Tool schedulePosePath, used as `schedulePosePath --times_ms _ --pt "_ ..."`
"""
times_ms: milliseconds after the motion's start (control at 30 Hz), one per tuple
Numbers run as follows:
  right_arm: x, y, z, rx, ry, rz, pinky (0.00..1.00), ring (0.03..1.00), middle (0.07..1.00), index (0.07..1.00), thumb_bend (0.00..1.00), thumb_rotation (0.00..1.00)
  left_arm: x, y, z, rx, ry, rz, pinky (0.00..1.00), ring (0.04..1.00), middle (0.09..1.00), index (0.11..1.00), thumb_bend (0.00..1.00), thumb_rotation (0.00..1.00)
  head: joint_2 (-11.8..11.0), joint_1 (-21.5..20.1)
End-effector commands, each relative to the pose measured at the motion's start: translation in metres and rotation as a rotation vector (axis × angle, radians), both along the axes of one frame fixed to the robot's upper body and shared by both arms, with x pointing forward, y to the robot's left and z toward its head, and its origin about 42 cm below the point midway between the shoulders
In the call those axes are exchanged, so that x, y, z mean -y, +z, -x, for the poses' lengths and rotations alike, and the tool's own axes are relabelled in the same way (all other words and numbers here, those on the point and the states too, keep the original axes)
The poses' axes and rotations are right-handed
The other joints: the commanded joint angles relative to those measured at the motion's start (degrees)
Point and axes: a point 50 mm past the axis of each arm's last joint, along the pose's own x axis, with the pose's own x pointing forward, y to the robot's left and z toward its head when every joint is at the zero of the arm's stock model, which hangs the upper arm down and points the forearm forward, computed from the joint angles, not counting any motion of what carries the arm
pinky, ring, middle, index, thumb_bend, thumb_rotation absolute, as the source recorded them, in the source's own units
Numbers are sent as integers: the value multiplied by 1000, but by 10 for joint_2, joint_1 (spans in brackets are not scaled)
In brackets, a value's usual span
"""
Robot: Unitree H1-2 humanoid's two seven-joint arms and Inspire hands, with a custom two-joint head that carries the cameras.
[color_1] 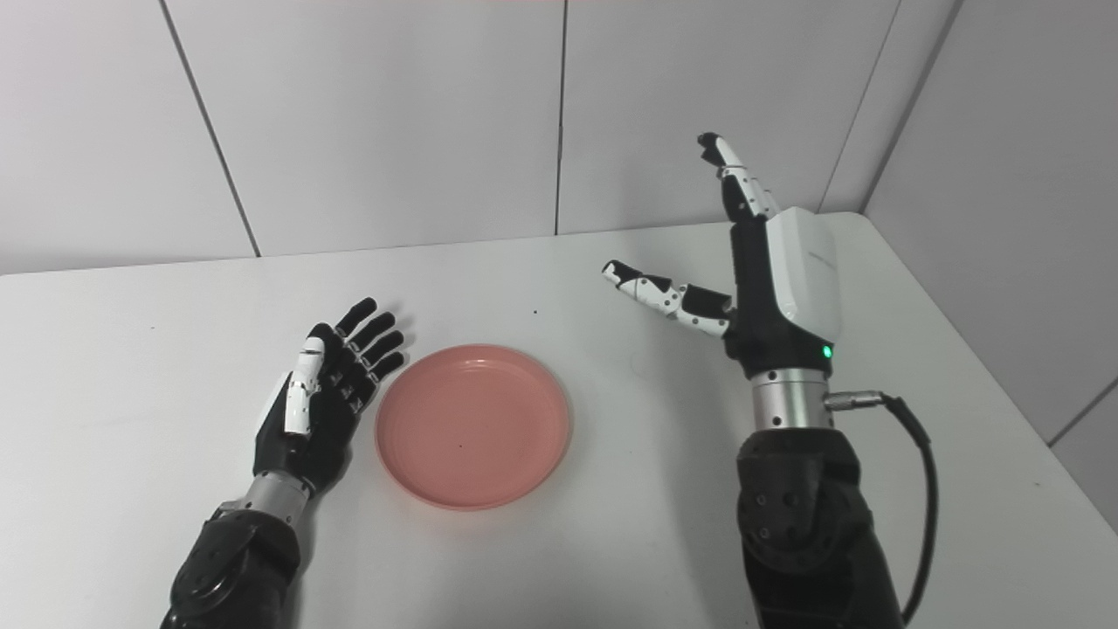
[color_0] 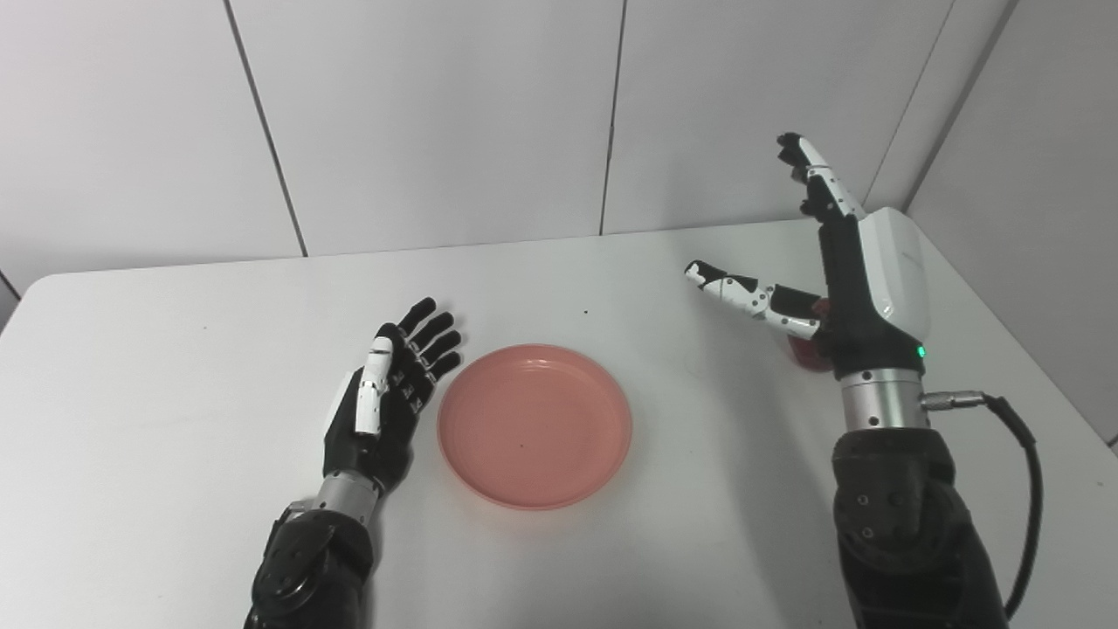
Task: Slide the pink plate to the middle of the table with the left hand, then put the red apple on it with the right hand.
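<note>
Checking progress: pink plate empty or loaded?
Empty. The pink plate shows only bare surface; the red apple sits mostly hidden behind the open right hand.

Empty pink plate (color_0: 534, 425) mid-table; red apple (color_0: 805, 353) mostly hidden.

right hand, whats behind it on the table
In the left eye view a sliver of the red apple shows behind the open right hand; the rest is covered.

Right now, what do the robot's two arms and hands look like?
Both hands are black with white segments. The left hand shows a white thumb; the right hand has a white back shell and a green light. Each has a silver metal wrist on a black forearm. A black cable plugs in at the right wrist.
</note>
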Motion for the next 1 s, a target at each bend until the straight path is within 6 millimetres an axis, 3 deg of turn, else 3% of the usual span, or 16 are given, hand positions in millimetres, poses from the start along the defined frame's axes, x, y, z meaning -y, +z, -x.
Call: schedulePosePath --times_ms 0,267,433,567,667,800,967 --pt "9 16 4 60 -42 47 742 825 861 892 878 436 -13 -32 12 -169 18 -28 881 867 868 850 331 1000 -1 -3" --pt "39 9 6 -7 -158 64 749 856 903 936 945 482 -19 -33 11 -166 20 -34 879 870 872 853 337 1000 -2 -17" --pt "62 -7 5 -55 -206 65 721 860 928 965 966 495 -23 -34 9 -167 22 -30 885 874 876 858 341 1000 -1 -27" --pt "76 -18 7 -92 -242 76 756 875 938 972 970 521 -25 -35 8 -169 21 -28 885 877 878 860 345 1000 -1 -29" --pt "81 -28 5 -115 -248 61 796 895 943 971 977 521 -27 -35 7 -172 26 -29 877 868 873 858 344 1000 2 -36" --pt "84 -41 0 -167 -257 52 775 885 943 976 1000 576 -30 -34 8 -164 22 -34 870 865 872 860 338 1000 3 -37" --pt "82 -53 -8 -203 -250 35 782 886 937 971 1000 565 -32 -36 8 -163 16 -24 886 878 880 867 339 1000 2 -36"
